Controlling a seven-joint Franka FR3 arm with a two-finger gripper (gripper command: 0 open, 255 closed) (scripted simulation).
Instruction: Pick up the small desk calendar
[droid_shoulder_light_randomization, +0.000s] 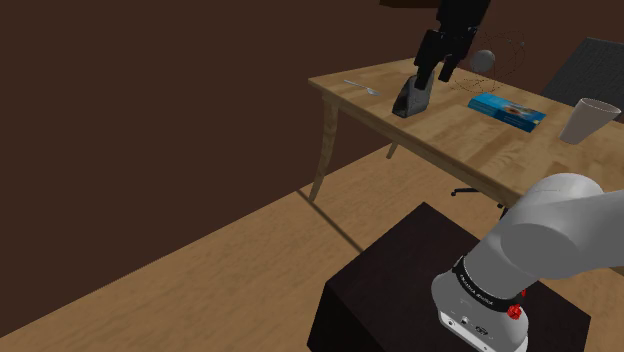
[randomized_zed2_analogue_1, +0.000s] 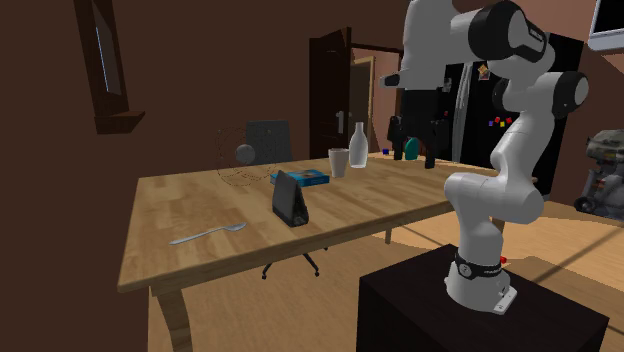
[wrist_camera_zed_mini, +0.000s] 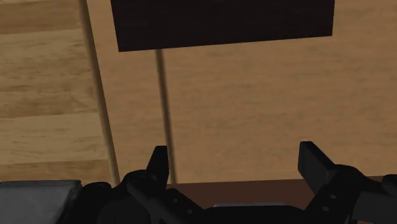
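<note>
Wooden tabletop (randomized_zed2_analogue_1: 180, 200): desk calendar (randomized_zed2_analogue_1: 290, 200) untouched; hand (randomized_zed2_analogue_1: 414, 150) spread wide, empty, well apart. Approach and grasp both remain.

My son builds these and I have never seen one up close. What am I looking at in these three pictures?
It is a white robot arm standing on a dark box beside a wooden table. One picture looks over the arm's shoulder, one is taken from further off, and one comes from a camera on its hand. On the table are the small dark desk calendar it should pick up, a piece of cutlery, a flat blue box, a white cup, a pale bottle and a grey ball. The black gripper is open and holds nothing.
</note>
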